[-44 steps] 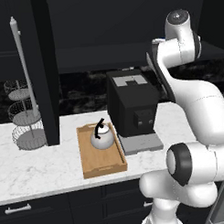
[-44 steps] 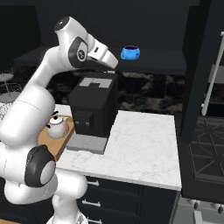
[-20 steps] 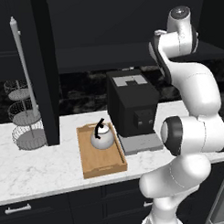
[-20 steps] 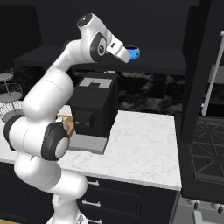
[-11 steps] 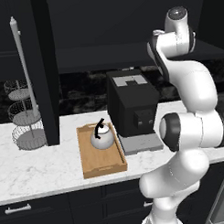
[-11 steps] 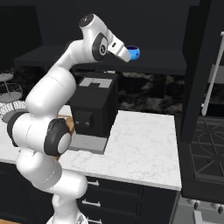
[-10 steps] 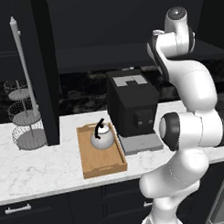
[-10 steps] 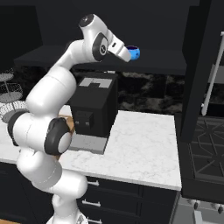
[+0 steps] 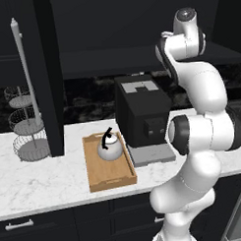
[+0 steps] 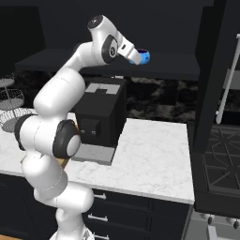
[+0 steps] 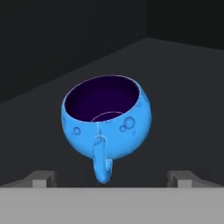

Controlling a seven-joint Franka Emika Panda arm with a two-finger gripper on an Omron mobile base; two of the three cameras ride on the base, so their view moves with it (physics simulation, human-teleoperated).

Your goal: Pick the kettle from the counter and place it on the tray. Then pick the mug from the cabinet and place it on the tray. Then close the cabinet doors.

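The blue mug (image 11: 107, 118) stands upright on the dark cabinet shelf (image 11: 183, 83), its handle turned toward the hand and its purple inside showing. My gripper (image 11: 112, 178) is open, its fingertips (image 11: 43, 177) set wide on either side just short of the mug. From the right base, the gripper (image 10: 137, 56) reaches high into the cabinet and touches or nearly touches the mug (image 10: 146, 56). The silver kettle (image 9: 109, 147) sits on the wooden tray (image 9: 102, 177) on the marble counter (image 9: 41, 184). Both cabinet doors (image 9: 47, 71) (image 10: 213, 70) stand open.
A big black coffee machine (image 9: 142, 117) stands right of the tray, under my raised arm. A tiered wire basket stand (image 9: 27, 128) is at the counter's left. A dark stove (image 10: 220, 164) lies beyond the counter's right end. The door handles (image 9: 25, 71) (image 10: 229, 79) are pale bars.
Over the past two seconds the arm stretched up and forward into the cabinet, bringing the gripper up to the mug. In the last half second hardly anything has moved.
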